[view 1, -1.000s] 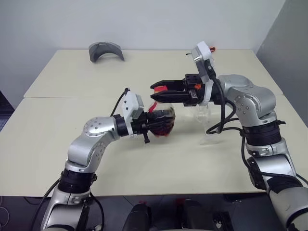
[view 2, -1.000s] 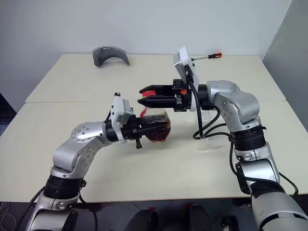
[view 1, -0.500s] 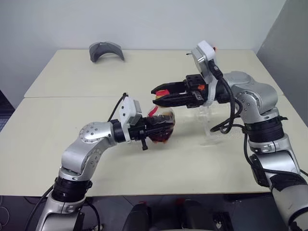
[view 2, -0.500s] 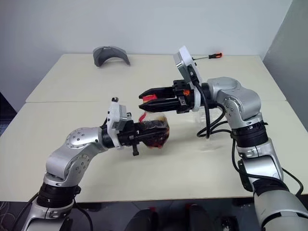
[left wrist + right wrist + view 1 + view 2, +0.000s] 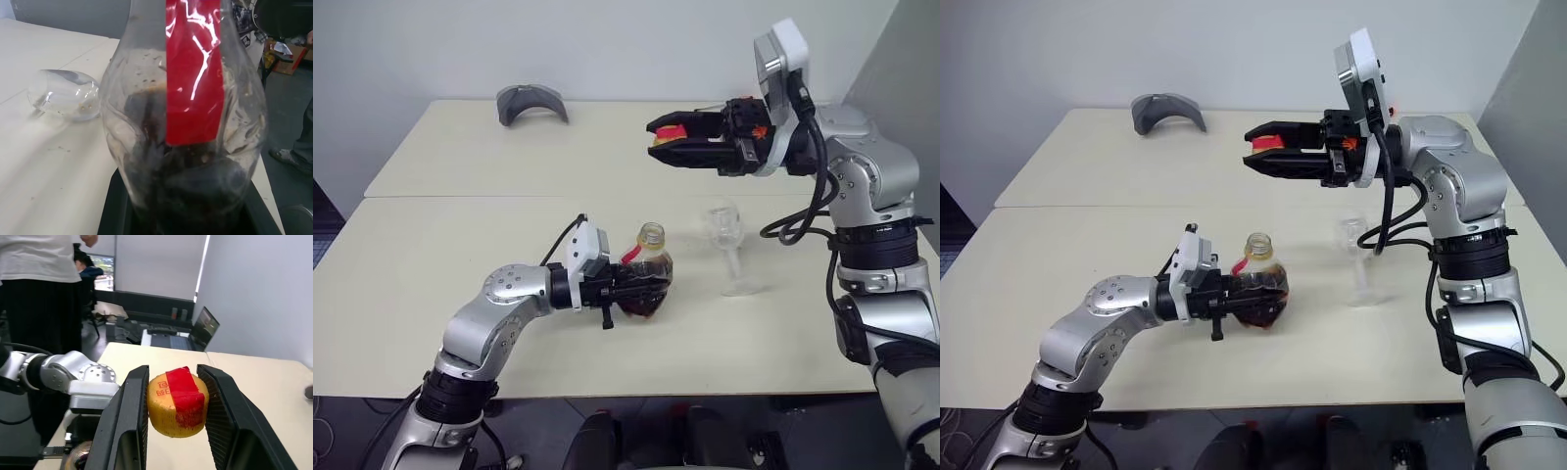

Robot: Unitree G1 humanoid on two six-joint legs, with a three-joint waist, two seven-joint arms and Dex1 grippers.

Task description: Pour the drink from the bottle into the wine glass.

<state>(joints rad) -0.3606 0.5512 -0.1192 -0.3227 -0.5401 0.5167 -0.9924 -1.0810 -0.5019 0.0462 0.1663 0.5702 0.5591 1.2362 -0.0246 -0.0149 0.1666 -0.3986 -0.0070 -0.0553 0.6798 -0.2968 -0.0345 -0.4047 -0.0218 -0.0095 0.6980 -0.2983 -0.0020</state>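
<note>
Two pale tables (image 5: 460,225) butted together carry the whole job, w/ a grey curved object (image 5: 530,101) at the far edge, well clear of the work.

Left gripper (image 5: 1234,302) is clenched on the bottle (image 5: 646,284), fingers round the bulbous lower body. Bottle is held upright, base clear of the tabletop, neck open, red label strip hanging off one side. Drink (image 5: 1255,305) fills only the lower part of the body, dark reddish-brown.

Right gripper (image 5: 658,142) is up high over the far table, pointing across toward the robot's left, grasping the yellow cap (image 5: 177,404) between its fingers; cap has red tape across it. So the uncapping looks done.

Wine glass (image 5: 728,250) lies on its side, near the bottle on the robot's right side, not touching it. Looks empty, though some residue in the bowl can't be ruled out.

Step in hand, I'd judge: stand the glass up, then bring bottle to glass & tip. To do it well:
- Lift enough that the mouth clears the rim, then move over the bowl before any tilt.
- Roll the wrist slowly; level is low, so a steep tilt is needed before flow starts, then it may gush.
- Thin stem, small foot = tips easily, so no contact w/ the rim.
- Keep right arm & cap parked away during the pour.
</note>
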